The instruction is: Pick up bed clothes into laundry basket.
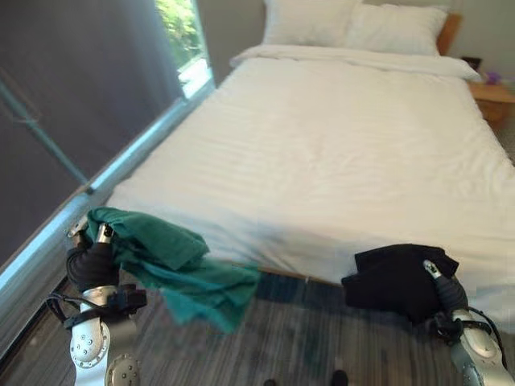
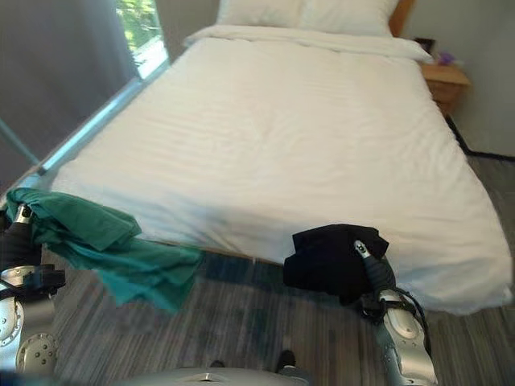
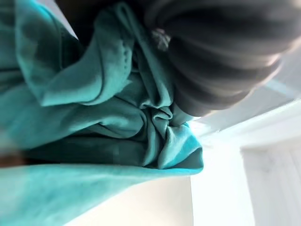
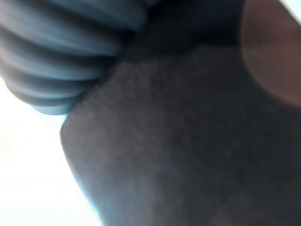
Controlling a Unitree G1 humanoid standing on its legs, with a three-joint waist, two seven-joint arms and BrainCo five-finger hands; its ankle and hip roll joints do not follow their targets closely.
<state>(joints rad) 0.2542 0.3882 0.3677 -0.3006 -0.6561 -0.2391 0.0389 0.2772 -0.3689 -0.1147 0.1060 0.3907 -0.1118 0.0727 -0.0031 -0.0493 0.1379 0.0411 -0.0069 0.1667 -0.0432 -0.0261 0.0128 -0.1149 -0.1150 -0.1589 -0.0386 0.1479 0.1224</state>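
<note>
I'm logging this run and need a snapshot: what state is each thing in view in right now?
Green garment: bunched, off the bed, hanging from the left hand.
Black garment: bunched, held up at the bed's foot by the right hand.
Bed: made, white cover smooth, no clothes left on top.
Pillows: two, side by side at the head.

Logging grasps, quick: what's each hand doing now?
Left hand: closed on the green garment.
Right hand: closed on the black garment.
</note>
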